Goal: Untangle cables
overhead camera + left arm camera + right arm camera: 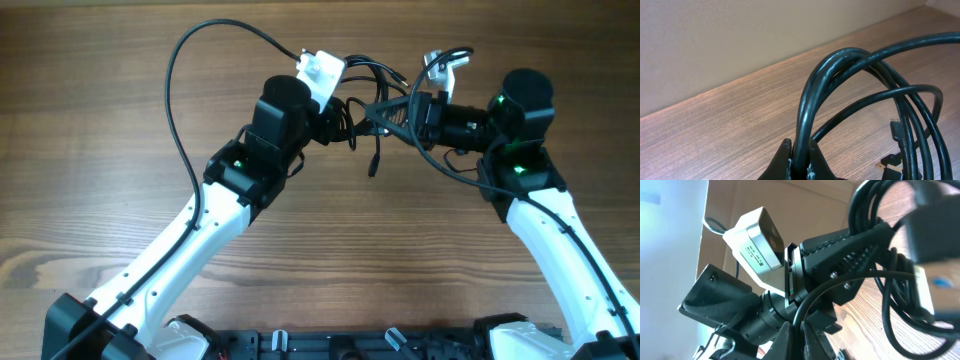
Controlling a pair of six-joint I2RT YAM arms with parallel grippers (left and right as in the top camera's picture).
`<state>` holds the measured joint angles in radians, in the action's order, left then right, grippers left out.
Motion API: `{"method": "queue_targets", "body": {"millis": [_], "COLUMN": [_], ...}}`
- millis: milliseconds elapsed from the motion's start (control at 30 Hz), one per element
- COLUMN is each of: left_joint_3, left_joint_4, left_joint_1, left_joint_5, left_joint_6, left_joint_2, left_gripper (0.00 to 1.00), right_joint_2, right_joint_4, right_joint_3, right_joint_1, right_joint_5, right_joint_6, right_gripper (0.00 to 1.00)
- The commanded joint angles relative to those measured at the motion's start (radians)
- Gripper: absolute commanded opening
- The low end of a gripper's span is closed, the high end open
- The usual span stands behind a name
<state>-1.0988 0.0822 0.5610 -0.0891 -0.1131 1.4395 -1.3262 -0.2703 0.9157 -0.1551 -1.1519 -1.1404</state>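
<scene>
Both arms reach in over wooden table (330, 270), wrists facing each other near far side. Cables (362, 105) bunched in tangled black loops between two grippers, one plug end (373, 166) hanging below knot. Left gripper (799, 151) clenched tight on loop of bundle. Right gripper (796, 336) pinched on single strand. Gold-tipped plug (890, 165) low at right of left wrist view, perhaps touching wood; hard to tell.

cables (860, 56) cut off at right edge; plug (937, 225) blurred, cropped
</scene>
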Motion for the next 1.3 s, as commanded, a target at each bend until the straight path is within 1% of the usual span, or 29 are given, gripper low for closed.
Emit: {"method": "queue_targets", "body": {"millis": [0, 33, 67, 100, 133, 167, 200, 267, 467, 567, 600, 700, 800, 900, 1000, 1133, 1267], "left_joint_3": [-0.014, -0.014, -0.014, -0.014, -0.014, -0.014, -0.014, -0.014, -0.014, -0.014, -0.014, -0.014, -0.014, -0.014, -0.014, -0.014, -0.014], "left_joint_4": [-0.011, -0.012, -0.014, -0.015, -0.015, -0.014, -0.015, -0.015, -0.015, -0.015, -0.015, -0.014, -0.005, 0.01, 0.016, 0.016, 0.001], "left_joint_1": [-0.01, -0.01, -0.01, -0.01, -0.01, -0.01, -0.01, -0.01, -0.01, -0.011, -0.014, -0.039, -0.075, -0.106, -0.12, -0.107, -0.08], "left_joint_5": [-0.013, -0.013, -0.013, -0.012, -0.008, 0.002, 0.019, 0.037, 0.035, -0.055, -0.079, -0.122, -0.122, -0.122, -0.122, -0.117, -0.122], "left_joint_6": [0.017, 0.017, 0.017, 0.017, 0.017, 0.018, 0.018, 0.018, 0.023, 0.048, 0.048, 0.138, 0.265, 0.361, 0.467, 0.534, 0.587], "left_joint_2": [-0.029, -0.034, -0.038, -0.04, -0.042, -0.045, -0.047, -0.048, -0.048, -0.048, -0.051, -0.067, -0.085, -0.087, -0.087, -0.087, -0.087], "left_gripper": [0.04, 0.04, 0.04, 0.04, 0.04, 0.04, 0.04, 0.04, 0.04, 0.04, 0.04, 0.04, 0.04, 0.04, 0.04, 0.04, 0.04], "right_joint_2": [-0.007, -0.008, -0.007, -0.008, -0.008, -0.008, -0.007, -0.008, -0.007, -0.007, -0.007, -0.007, -0.007, -0.007, -0.007, -0.007, -0.007], "right_joint_4": [0.005, 0.015, 0.023, 0.026, 0.029, 0.034, 0.044, 0.06, 0.109, 0.152, 0.185, 0.277, 0.369, 0.386, 0.395, 0.397, 0.42], "right_joint_3": [0.005, 0.005, 0.005, 0.005, 0.005, 0.005, 0.005, 0.005, 0.005, 0.005, 0.005, 0.005, 0.005, 0.005, 0.005, 0.005, 0.005], "right_joint_1": [0.04, 0.053, 0.062, 0.069, 0.075, 0.079, 0.082, 0.083, 0.083, 0.083, 0.084, 0.084, 0.084, 0.084, 0.069, 0.037, -0.014], "right_joint_5": [-0.014, 0.005, 0.015, 0.019, 0.018, 0.019, 0.019, 0.023, 0.016, 0.021, 0.052, 0.16, 0.275, 0.298, 0.296, 0.355, 0.465], "right_joint_6": [-0.007, 0.0, 0.013, 0.02, 0.033, 0.048, 0.07, 0.096, 0.156, 0.2, 0.214, 0.251, 0.287, 0.33, 0.413, 0.426, 0.434], "right_gripper": [0.04, 0.05, 0.14, 0.33, 0.45, 0.61, 0.83, 0.99, 1.0, 1.0, 0.99, 1.0, 1.0, 1.0, 0.99, 0.99, 1.0]}}
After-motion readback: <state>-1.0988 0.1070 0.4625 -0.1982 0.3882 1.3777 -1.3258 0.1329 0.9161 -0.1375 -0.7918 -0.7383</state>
